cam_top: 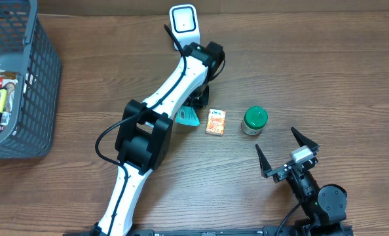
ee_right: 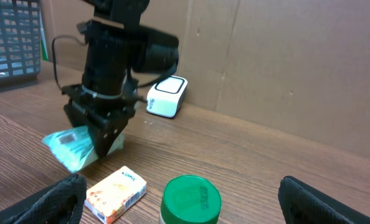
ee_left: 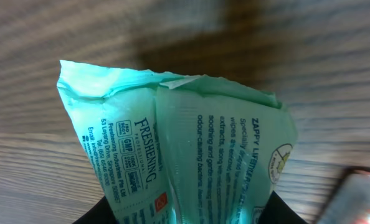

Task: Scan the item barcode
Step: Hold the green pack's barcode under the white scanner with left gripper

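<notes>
Status: pick-up done, scan not done. My left jaws are clamped on the packet (ee_right: 70,146), a teal pouch held by its lower end near the middle of the table (cam_top: 325,72). It sits low over the wood; I cannot tell whether it touches. My right jaws stand wide apart and empty at 5 o'clock.

Outstanding: carry the packet to the scanner (cam_top: 183,21), which stands at 12 o'clock from it, and present the barcode. My left wrist view shows only small print on the pouch; no barcode is visible there, so I judge the pouch may need turning first.

Clearances: the box (cam_top: 216,122) lies just beside the packet at 3 o'clock, and the jar (cam_top: 254,120) stands beyond it on the same line. The basket (cam_top: 24,85) is well apart at 9 o'clock. The wood at 12 o'clock, between packet and scanner, is covered overhead by my own left arm; the right wrist view shows it bare.
</notes>
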Tool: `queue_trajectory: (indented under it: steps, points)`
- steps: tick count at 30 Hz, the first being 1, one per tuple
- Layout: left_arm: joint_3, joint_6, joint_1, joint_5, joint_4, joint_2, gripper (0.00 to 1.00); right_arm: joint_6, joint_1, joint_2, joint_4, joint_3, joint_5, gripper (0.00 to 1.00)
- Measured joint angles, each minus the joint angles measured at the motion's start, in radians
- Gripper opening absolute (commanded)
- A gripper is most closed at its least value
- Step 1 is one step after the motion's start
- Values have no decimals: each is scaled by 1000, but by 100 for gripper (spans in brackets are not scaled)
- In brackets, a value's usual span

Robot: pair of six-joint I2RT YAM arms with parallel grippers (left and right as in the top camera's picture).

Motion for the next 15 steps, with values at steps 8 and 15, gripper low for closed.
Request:
queue_trajectory:
  steps: [8,15]
  points:
    - [-62,2,-45,-2,-2,2,39,0,0,0,0,0,0,100]
    - [-63,3,-85,-1,-28,3,43,0,0,0,0,0,0,100]
